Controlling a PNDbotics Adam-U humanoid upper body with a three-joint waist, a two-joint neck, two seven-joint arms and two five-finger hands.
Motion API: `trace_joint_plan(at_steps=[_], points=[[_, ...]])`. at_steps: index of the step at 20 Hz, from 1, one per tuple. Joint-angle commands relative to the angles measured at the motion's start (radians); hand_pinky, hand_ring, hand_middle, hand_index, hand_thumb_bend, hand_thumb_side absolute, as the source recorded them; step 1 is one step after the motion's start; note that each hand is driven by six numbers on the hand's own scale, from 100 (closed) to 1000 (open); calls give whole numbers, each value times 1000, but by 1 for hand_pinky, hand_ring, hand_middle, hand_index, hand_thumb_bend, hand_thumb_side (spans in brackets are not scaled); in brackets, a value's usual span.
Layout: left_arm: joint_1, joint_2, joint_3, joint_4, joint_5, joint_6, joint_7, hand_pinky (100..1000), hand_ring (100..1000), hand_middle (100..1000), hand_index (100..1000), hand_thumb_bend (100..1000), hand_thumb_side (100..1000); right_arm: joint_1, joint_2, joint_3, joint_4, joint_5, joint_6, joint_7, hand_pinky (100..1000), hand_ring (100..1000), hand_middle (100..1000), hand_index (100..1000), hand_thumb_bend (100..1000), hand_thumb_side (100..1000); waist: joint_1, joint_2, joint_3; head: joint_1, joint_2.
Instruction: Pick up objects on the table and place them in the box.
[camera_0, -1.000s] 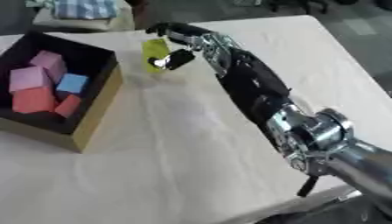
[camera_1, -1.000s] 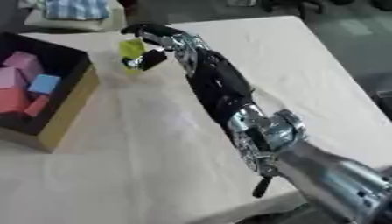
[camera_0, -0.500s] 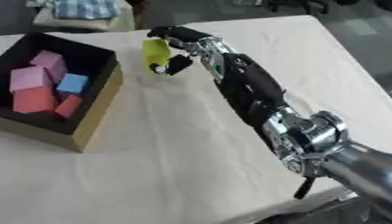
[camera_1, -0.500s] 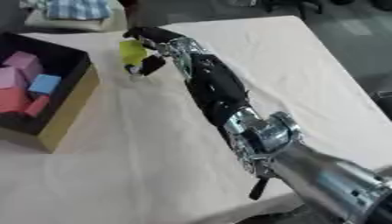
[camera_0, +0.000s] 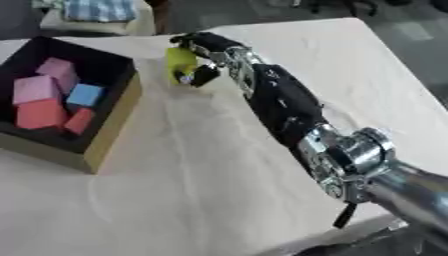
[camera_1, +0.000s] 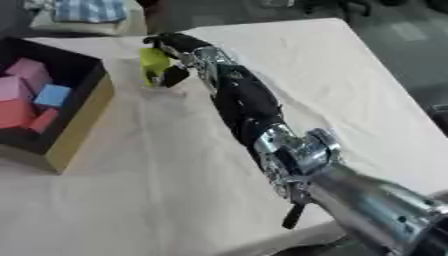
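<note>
**Yellow block at the hand, short of the box**

Since the near table is bare, notes start at the lower right of the frame, where the silver elbow joint of the robot's right arm (camera_0: 350, 155) enters and the black forearm runs up toward the upper middle. Cream cloth-covered table (camera_0: 201, 200) shows only a few shallow wrinkles between arm and box.

Left of centre, against the left edge: dark open-topped box with tan cardboard sides (camera_0: 109, 132). Inside lie pink, red and light-blue foam blocks (camera_0: 52, 97), filling mostly its left part; the right inner strip looks free.

Upper middle: right hand (camera_0: 214, 50) has fingers and thumb curled round a small yellow-green block (camera_0: 181, 65), upright just beside the box's right rim, to its outside. The block is still on the cloth. Left hand shows in neither view.

Step in hand, as judged: grasp the block. Next move calls for lifting the block above the rim, shifting toward the frame's left over the free strip, then opening the fingers.

Room: the box wall is close, so a low sideways sweep risks a knock. Table's far edge lies just beyond the hand; open cloth lies to the right.
</note>
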Motion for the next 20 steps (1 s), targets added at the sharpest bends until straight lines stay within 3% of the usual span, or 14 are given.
trace_joint_plan(at_steps=[1, 5, 9, 16, 20], points=[[-8, 13, -1, -12, 0, -3, -1, 850, 701, 667, 878, 100, 699, -10, -20, -8, -7, 14, 8, -42, 821, 836, 603, 950, 100, 175, 11, -17, -1, -3, -9], [-9, 12, -1, -14, 0, -2, -1, 850, 701, 667, 878, 100, 700, -14, -21, -5, -29, 3, -10, -99, 804, 807, 541, 930, 100, 117, 8, -19, -4, -3, -11], [-11, 12, 0, -16, -1, -1, 0, 850, 701, 667, 878, 100, 700, -32, -19, 14, -98, -41, -76, -99, 798, 790, 532, 923, 100, 102, 4, -22, -10, -1, -13], [-12, 11, 0, -19, -1, 0, 2, 850, 700, 667, 877, 100, 699, -60, 9, 84, -225, -243, -199, 2, 802, 784, 530, 923, 100, 119, 0, -29, -10, -6, -19], [-12, 10, -2, -19, -1, 1, 0, 849, 700, 667, 877, 100, 699, -75, 40, 131, -272, -327, -239, 90, 805, 788, 550, 927, 100, 151, -3, -32, -4, -13, -17]])
